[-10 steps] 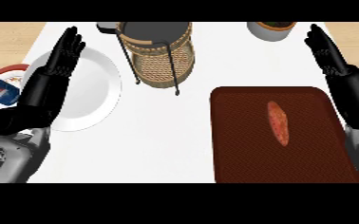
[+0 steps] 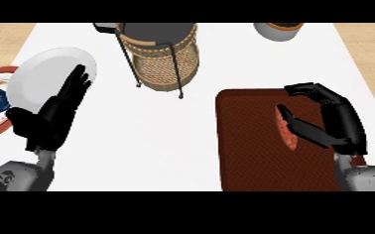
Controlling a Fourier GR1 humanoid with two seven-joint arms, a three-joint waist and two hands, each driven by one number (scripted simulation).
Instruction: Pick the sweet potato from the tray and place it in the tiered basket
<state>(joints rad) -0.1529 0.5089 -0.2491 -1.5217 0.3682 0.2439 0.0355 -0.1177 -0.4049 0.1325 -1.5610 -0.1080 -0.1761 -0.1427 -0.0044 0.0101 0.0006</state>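
White counter, head view: the sweet potato [image 2: 286, 128] lies lengthwise near the tray [image 2: 245, 153]'s middle, touching the right hand [image 2: 333, 121], whose fingers curve half-open beside it. Left hand [image 2: 55, 113] rests flat-fingered, well apart; tiered basket [image 2: 164, 54] stands beyond.

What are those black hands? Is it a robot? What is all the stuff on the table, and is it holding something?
Yes, those are a robot's hands. The picture is taken from its head, looking down at a white counter, so you only see its arms coming in from the bottom.

The right hand is over a dark red tray. Its fingers curve beside the orange sweet potato and its thumb is up against it, but the potato still lies on the tray, so it isn't picked up yet.

The left hand is open and holds nothing, beside a white plate.

At the back stands a woven tiered basket, where the potato should go, and a bowl.
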